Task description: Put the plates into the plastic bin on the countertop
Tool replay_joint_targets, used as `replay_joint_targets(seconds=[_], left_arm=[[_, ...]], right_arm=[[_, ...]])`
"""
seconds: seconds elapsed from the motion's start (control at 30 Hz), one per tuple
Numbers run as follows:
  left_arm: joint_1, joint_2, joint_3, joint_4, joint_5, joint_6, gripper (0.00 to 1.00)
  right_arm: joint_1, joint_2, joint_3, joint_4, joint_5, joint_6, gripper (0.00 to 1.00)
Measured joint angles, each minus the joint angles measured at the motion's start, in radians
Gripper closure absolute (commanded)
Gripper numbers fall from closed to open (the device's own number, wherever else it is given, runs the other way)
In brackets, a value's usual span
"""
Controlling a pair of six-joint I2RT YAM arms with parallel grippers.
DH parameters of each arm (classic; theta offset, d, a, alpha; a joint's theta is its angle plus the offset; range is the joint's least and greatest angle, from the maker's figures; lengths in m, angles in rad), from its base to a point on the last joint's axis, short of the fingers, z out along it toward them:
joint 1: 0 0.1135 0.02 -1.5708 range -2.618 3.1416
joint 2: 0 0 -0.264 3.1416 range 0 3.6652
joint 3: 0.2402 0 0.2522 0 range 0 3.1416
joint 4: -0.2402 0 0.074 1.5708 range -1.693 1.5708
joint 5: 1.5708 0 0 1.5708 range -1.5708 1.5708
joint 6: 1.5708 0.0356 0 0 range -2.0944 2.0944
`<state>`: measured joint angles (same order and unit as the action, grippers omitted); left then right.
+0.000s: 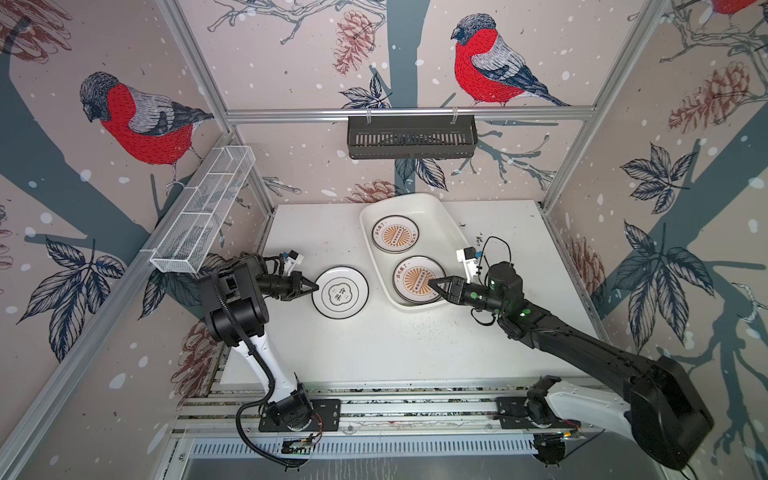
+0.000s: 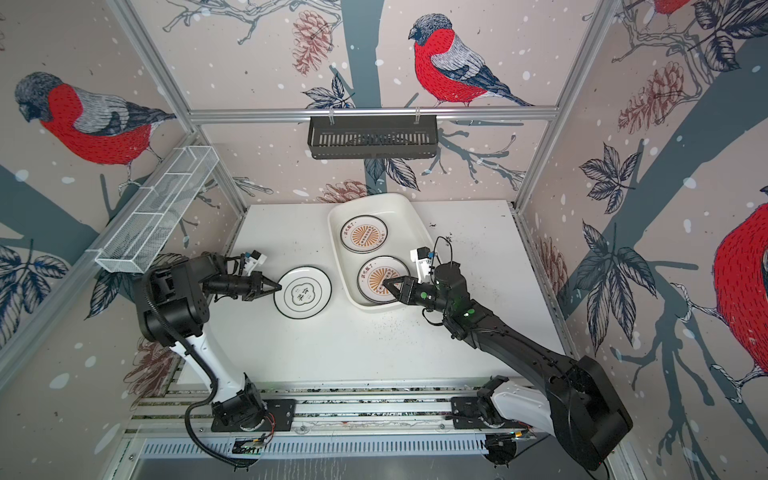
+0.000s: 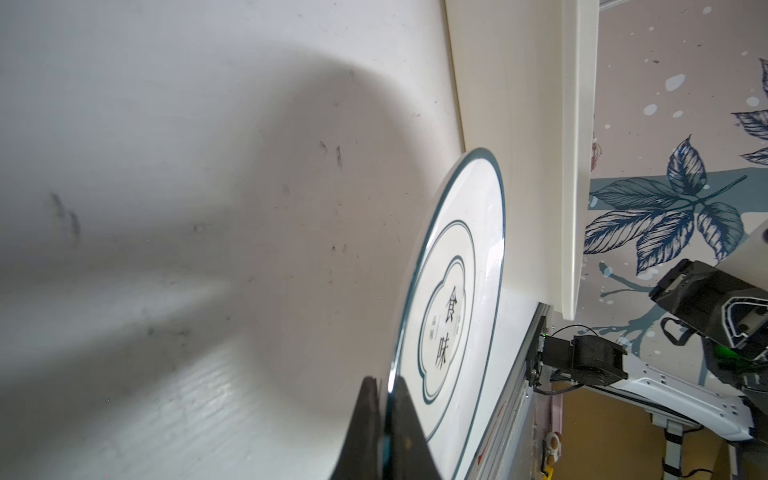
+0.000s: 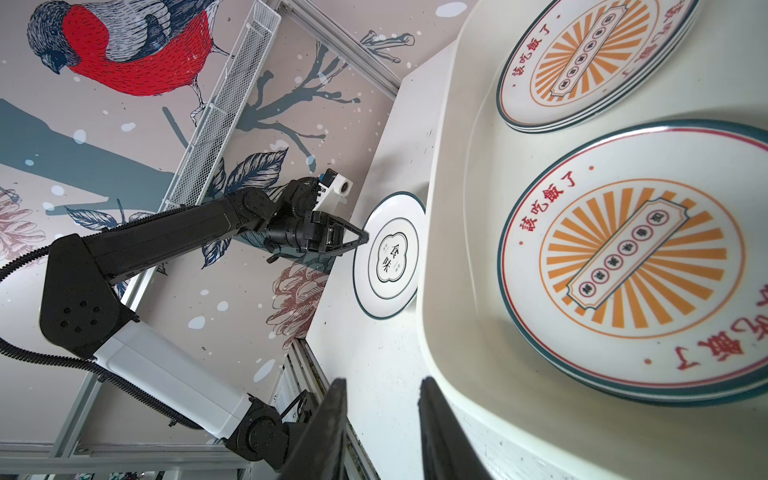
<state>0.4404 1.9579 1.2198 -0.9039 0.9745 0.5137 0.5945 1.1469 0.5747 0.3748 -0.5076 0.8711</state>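
Observation:
A white plate (image 1: 340, 293) (image 2: 302, 293) with a thin dark rim and a central emblem sits left of the plastic bin (image 1: 419, 200) (image 2: 376, 200) on the countertop (image 1: 374, 349). My left gripper (image 1: 316, 286) (image 2: 279, 287) (image 3: 384, 380) is shut on this plate's (image 3: 453, 291) left rim, and a broad shadow lies beneath it. Two spots in the bin hold orange sunburst plates: a far stack (image 1: 395, 234) (image 4: 594, 54) and a near one (image 1: 415, 279) (image 4: 636, 257). My right gripper (image 1: 432, 284) (image 2: 386, 284) (image 4: 382, 380) hangs open and empty over the near plate's right side.
A black slotted rack (image 1: 411, 137) hangs on the back rail. A white wire-mesh basket (image 1: 203, 216) runs along the left rail. Dark specks dot the countertop near the bin's front right. Aluminium rails (image 1: 374, 409) edge the front, where both arm bases stand.

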Motion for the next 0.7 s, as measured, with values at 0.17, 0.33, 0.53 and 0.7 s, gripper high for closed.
replay_joint_targets(seconds=[0.17,0.33,0.53,0.7], left_arm=[[0.011,0.001,0.016,-0.047,0.04,0.025,1.0],[0.013,0.0,0.024,-0.1,0.072,0.064,1.0],[0.013,-0.016,0.025,-0.156,0.102,0.1,1.0],[0.013,-0.05,0.018,-0.185,0.13,0.13,1.0]], right_arm=[[0.0,0.013,0.002,0.0,0.0,0.0,0.68],[0.007,0.041,0.031,-0.002,0.0,-0.009,0.66],[0.036,0.093,0.11,-0.042,0.011,-0.039,0.61],[0.069,0.159,0.177,-0.094,0.028,-0.073,0.6]])
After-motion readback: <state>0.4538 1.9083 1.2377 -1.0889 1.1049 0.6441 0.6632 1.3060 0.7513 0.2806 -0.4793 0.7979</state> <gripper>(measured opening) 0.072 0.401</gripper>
